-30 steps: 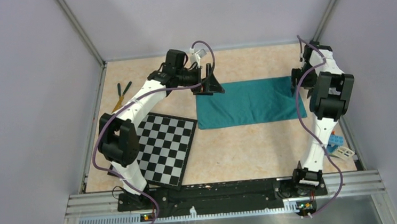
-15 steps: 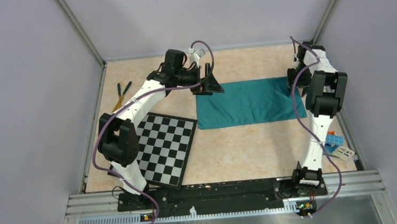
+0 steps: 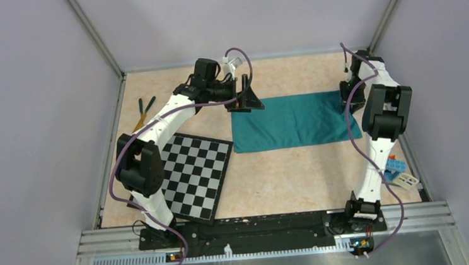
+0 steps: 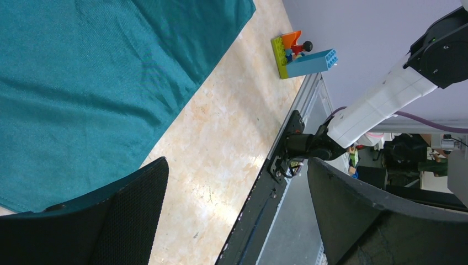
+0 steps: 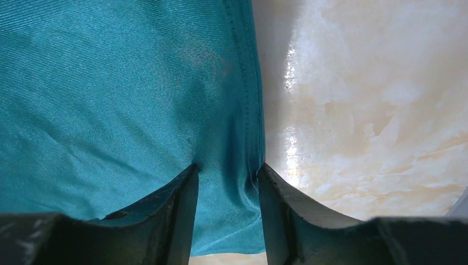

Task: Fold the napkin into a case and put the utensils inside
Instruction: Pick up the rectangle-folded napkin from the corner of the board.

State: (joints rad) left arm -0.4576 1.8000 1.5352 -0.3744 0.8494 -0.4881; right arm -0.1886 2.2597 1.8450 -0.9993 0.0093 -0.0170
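- Napkin (image 3: 291, 123): teal-green cloth lying flat as an oblong mid-table. Long axis runs left to right across the table (image 3: 286, 179). Not yet a case.
- Right gripper (image 3: 347, 96) is at the napkin's far right corner. In its wrist view the right gripper (image 5: 226, 171) straddles the stitched hem, one finger (image 5: 176, 221) on the cloth and the other at the very edge, with a narrow ridge of fabric between. Jaws part-closed; cannot tell whether the pinch is firm.
- Left gripper (image 3: 248, 100) is over the far left corner, jaws wide apart and holding nothing. The wrist view shows the napkin's near corner just beneath one finger (image 4: 127, 221).
- Judgement: each arm sits at its own far corner, so the fold likely draws the far long edge toward the near one.
- Cloth is a fine twill weave with a slight sheen and a doubled hem. It is limp and will likely sag between the corners.
- Utensils (image 3: 145, 111): slim sticks, two dark green and one tan, by the left wall, well apart from the napkin. Left arm is nearer.
- Checkerboard mat (image 3: 197, 173) lies near left. Toy blocks (image 4: 301, 52) sit near the right arm's base.
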